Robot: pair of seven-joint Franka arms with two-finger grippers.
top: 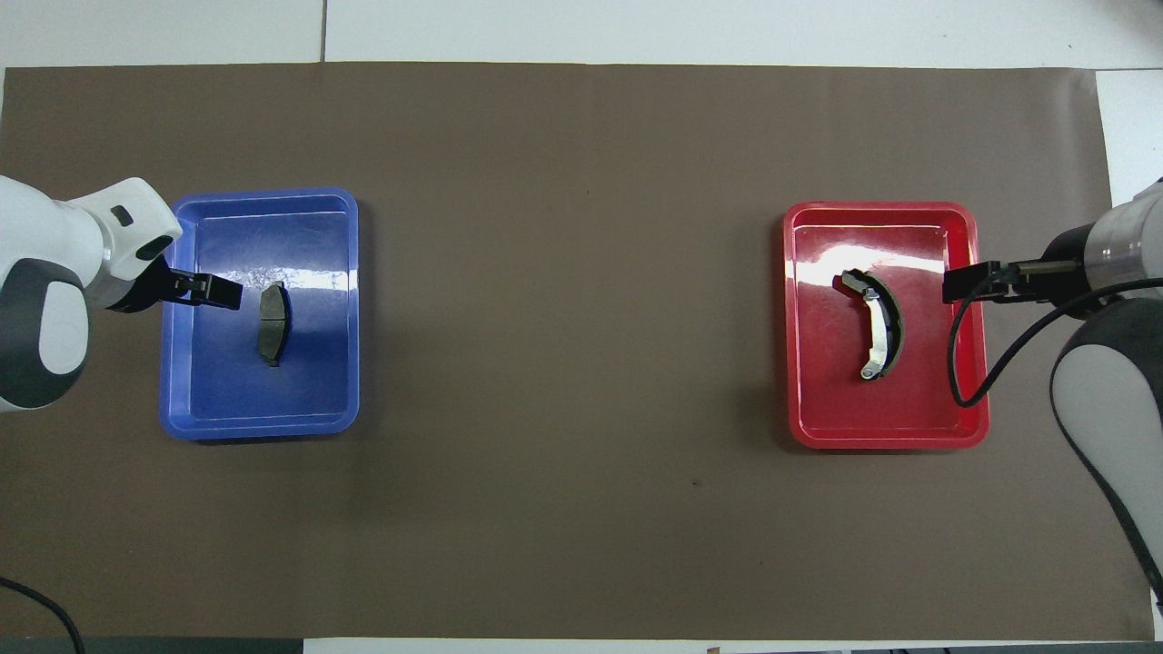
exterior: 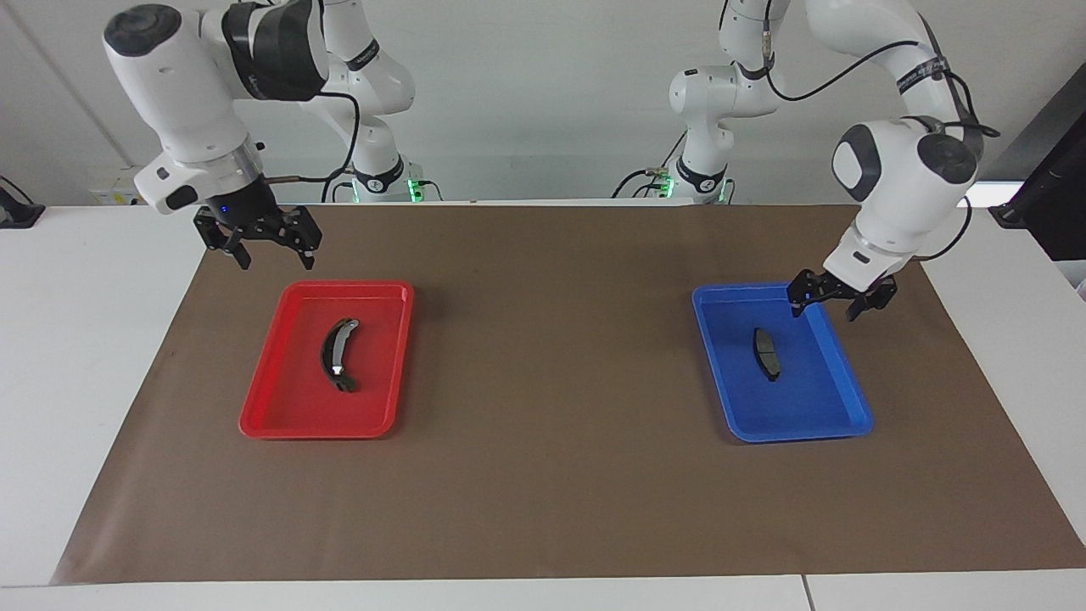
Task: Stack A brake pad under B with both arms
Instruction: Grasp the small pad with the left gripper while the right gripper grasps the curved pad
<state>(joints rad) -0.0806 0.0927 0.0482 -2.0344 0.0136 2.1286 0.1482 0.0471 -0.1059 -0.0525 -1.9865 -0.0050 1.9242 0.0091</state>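
Pad A [exterior: 766, 354] lies in blue tray [exterior: 836, 399], long axis running 12-to-6 in facing view. Left gripper [exterior: 842, 301] hovers at its 1 o'clock over tray rim, fingers wide. B [exterior: 338, 354] sits in red tray [exterior: 280, 407]; right gripper [exterior: 270, 246] up at 11 o'clock, fingers wide.

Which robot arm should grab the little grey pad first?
The left arm, probably. Its gripper hangs open over the blue tray's edge nearest the robots, where the small grey pad lies. The right gripper, also open, is up near the red tray holding the long curved pad.
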